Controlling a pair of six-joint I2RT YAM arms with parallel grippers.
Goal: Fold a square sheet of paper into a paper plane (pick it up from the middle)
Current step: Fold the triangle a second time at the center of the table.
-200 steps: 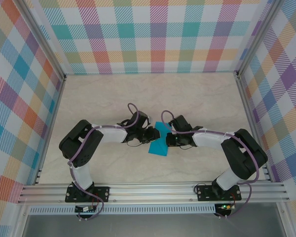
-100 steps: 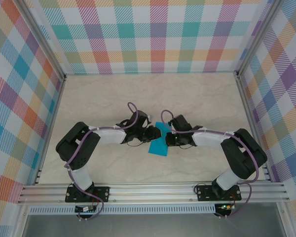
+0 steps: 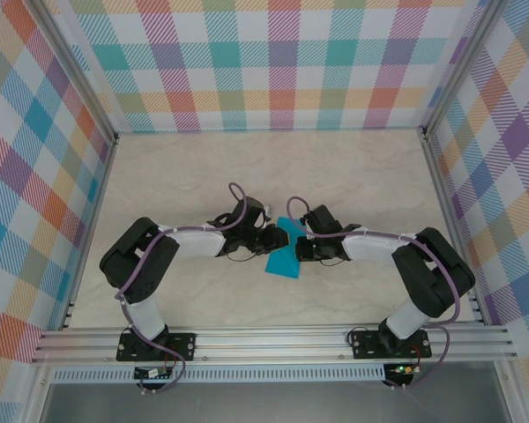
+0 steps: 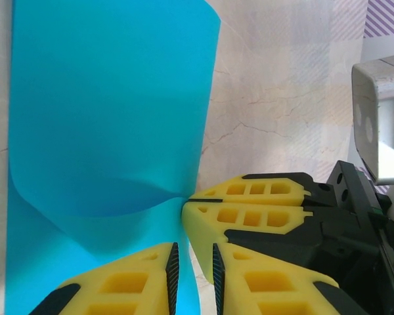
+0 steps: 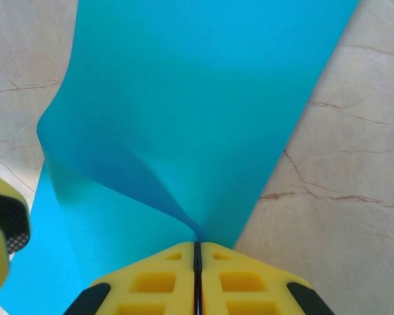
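Cyan square sheet of paper (image 5: 184,98), both arms (image 3: 194,236) bent inward, right gripper (image 5: 197,248) pinching it, left gripper (image 4: 195,262) narrowly parted alongside

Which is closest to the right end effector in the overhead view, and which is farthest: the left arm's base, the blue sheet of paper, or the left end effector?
1. The blue sheet of paper: pinched in the right end effector, so touching it.
2. The left end effector: just across the sheet, on the left.
3. The left arm's base: far off at the table's near left edge.
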